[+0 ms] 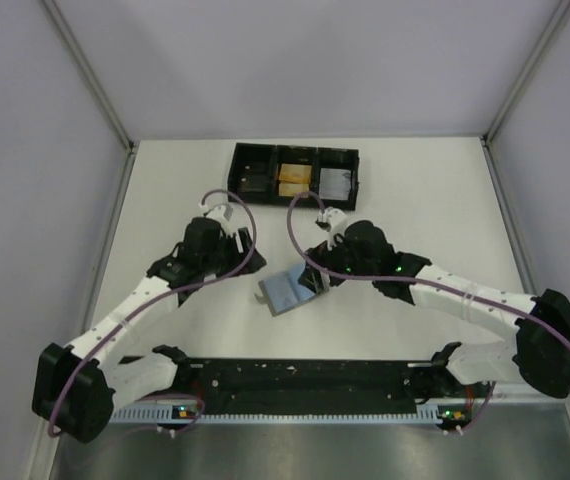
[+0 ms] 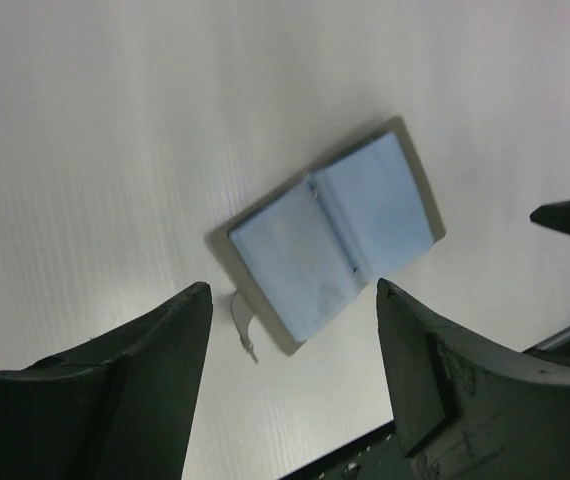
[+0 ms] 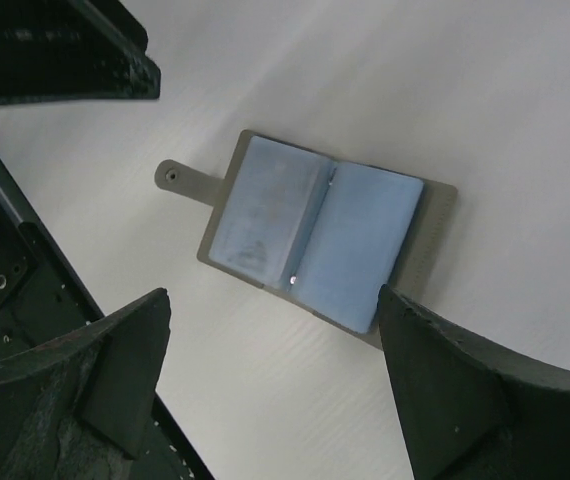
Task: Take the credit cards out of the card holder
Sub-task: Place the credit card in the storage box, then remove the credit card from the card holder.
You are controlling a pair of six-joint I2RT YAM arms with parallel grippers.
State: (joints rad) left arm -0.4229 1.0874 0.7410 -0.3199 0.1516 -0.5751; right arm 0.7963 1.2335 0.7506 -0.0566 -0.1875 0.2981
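The card holder (image 1: 287, 291) lies opened flat on the white table, grey outside and light blue inside, its small tab (image 3: 170, 176) sticking out from one edge. Faint print shows through its left sleeve (image 3: 260, 215); no card shows clearly inside. Pale silvery-grey flat pieces that look like credit cards (image 1: 335, 182) lie in the black tray's right compartment. My left gripper (image 2: 290, 285) hovers open just left of the holder (image 2: 330, 235), holding nothing. My right gripper (image 3: 274, 291) hovers open over the holder's (image 3: 315, 235) right side, also holding nothing.
The black three-compartment tray (image 1: 295, 150) stands at the back of the table, with orange pieces (image 1: 294, 180) in its middle compartment. A black rail (image 1: 305, 375) runs along the near edge between the arm bases. Grey walls close in the table on both sides.
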